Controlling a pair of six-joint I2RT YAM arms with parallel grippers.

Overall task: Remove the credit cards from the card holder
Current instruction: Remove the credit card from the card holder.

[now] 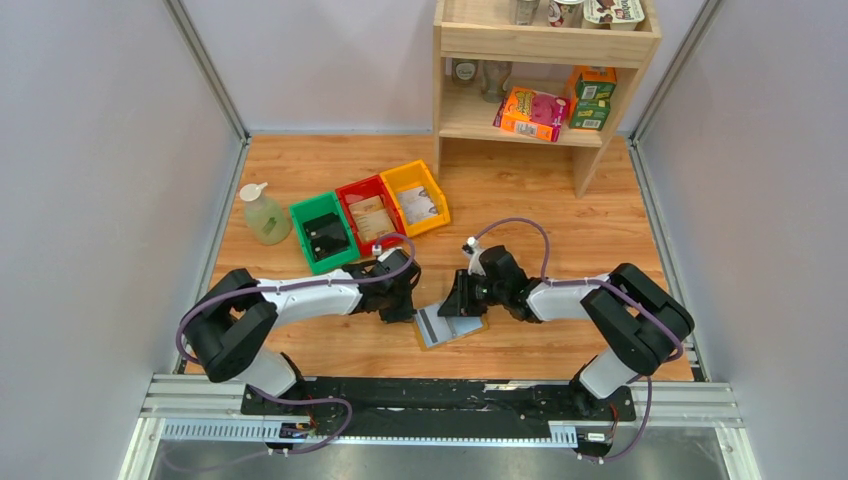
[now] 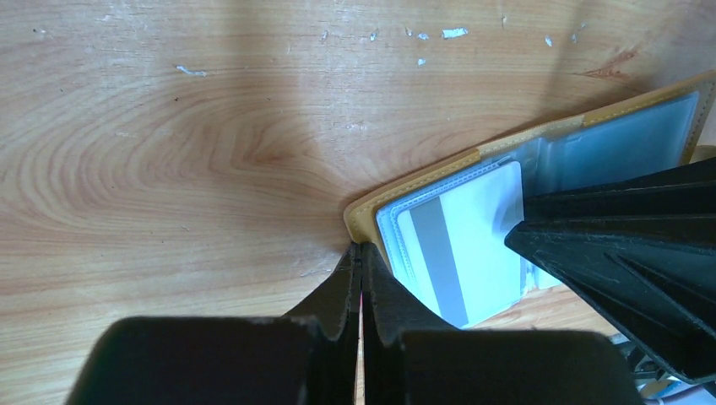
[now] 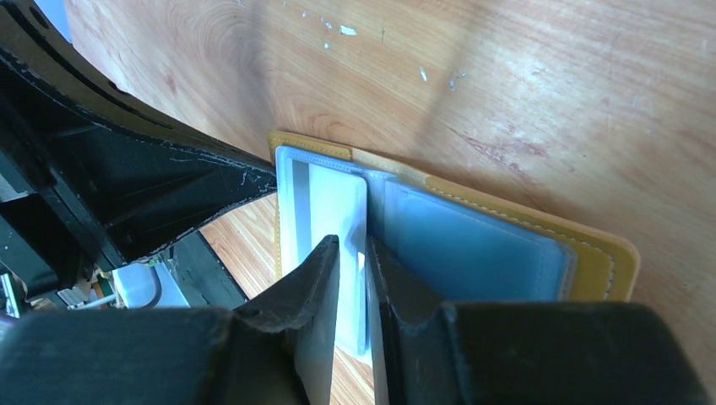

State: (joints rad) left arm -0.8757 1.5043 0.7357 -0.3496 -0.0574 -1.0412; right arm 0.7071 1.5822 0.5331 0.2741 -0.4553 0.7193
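Observation:
The mustard-yellow card holder (image 1: 474, 327) lies open on the wooden table between my two grippers. It also shows in the left wrist view (image 2: 422, 173) and the right wrist view (image 3: 591, 253). A whitish credit card with a dark stripe (image 2: 464, 245) sticks partly out of its pale blue-grey pocket, seen also from the right wrist (image 3: 329, 198) and from above (image 1: 437, 327). My left gripper (image 2: 361, 251) is shut and empty, its tips touching the holder's corner. My right gripper (image 3: 350, 245) is closed to a narrow gap over the card's edge.
Green (image 1: 322, 233), red (image 1: 368, 215) and yellow (image 1: 415, 197) bins stand in a row behind the left arm. A soap bottle (image 1: 264, 213) stands to their left. A wooden shelf (image 1: 540, 80) with boxes stands at the back right.

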